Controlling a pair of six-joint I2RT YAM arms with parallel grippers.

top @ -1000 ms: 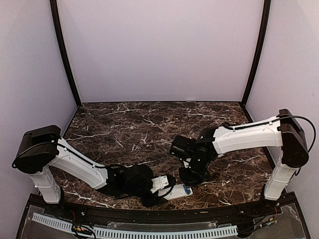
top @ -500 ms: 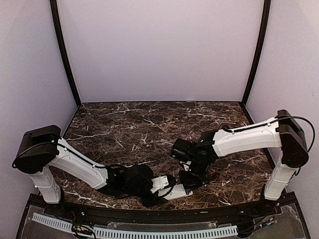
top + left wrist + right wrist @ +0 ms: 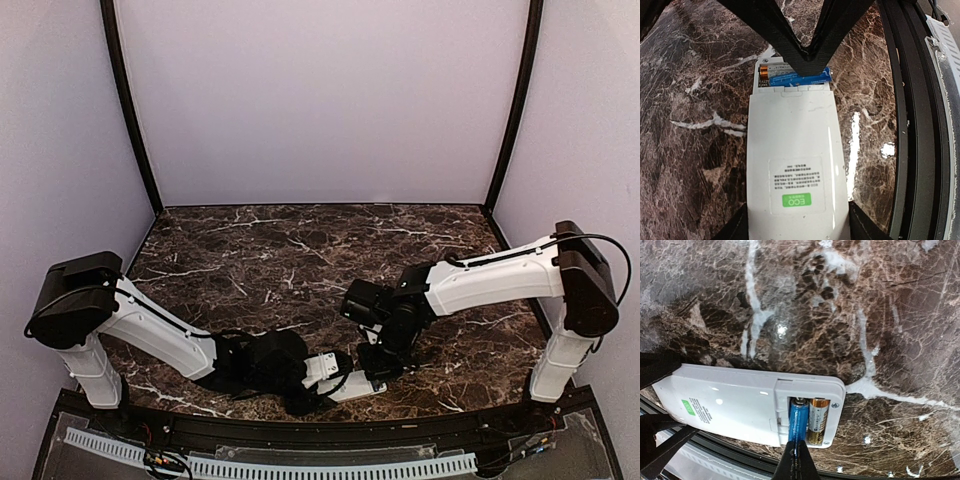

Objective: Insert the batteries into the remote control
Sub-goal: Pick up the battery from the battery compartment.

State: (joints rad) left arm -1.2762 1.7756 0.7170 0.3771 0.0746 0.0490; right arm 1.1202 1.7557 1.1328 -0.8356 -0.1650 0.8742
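Observation:
The white remote control [image 3: 790, 145] lies back-up near the table's front edge, with a green ECO sticker and its battery bay open at the far end. My left gripper [image 3: 800, 227] is shut on its near end, fingers [image 3: 732, 230] at both sides. In the bay, a blue battery [image 3: 799, 420] lies beside a gold battery [image 3: 818, 420]. My right gripper [image 3: 799, 452] is shut, and its closed tips rest on the near end of the blue battery. In the top view, the right gripper [image 3: 378, 362] stands over the remote [image 3: 352, 390], next to the left gripper [image 3: 322, 378].
The dark marble table [image 3: 300, 250] is walled in by lilac panels. A black rail [image 3: 905, 125] runs along the front edge right beside the remote. A white slotted strip [image 3: 270, 465] lies beyond the rail.
My right gripper has come down and toward the remote, so its tips now cover the blue battery in the top view. The left arm and the remote have stayed put.

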